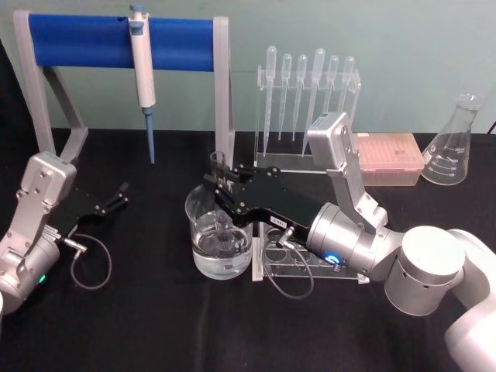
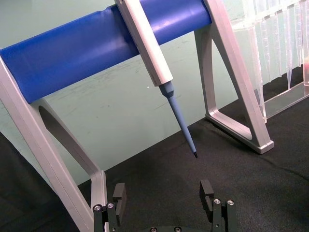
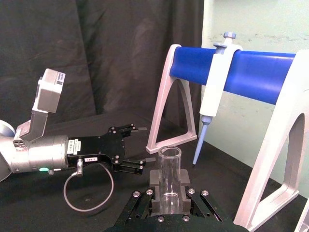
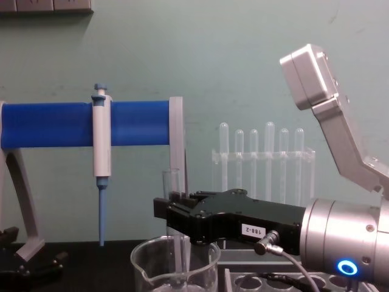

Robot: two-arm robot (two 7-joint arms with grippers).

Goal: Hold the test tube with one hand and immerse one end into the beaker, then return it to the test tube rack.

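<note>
The right gripper pinches the tube upright, its bottom dipped in the beaker; lifting off-line, I'd guess, could knock glass against the rim.

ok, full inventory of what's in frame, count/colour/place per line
test tube: 1, clear, upright in right gripper, lower end in beaker
beaker: 1, clear, table centre
micropipette: 1, white-blue, hanging on blue bar
bar stand: 1, blue-grey, back left
pipettes: 6, clear, rack at back
tip box: 1, pinkish, back right
conical flask: 1, clear, far right
tube rack: 1, clear, under right gripper
right gripper: black, over beaker
left gripper: black, open, left
</note>
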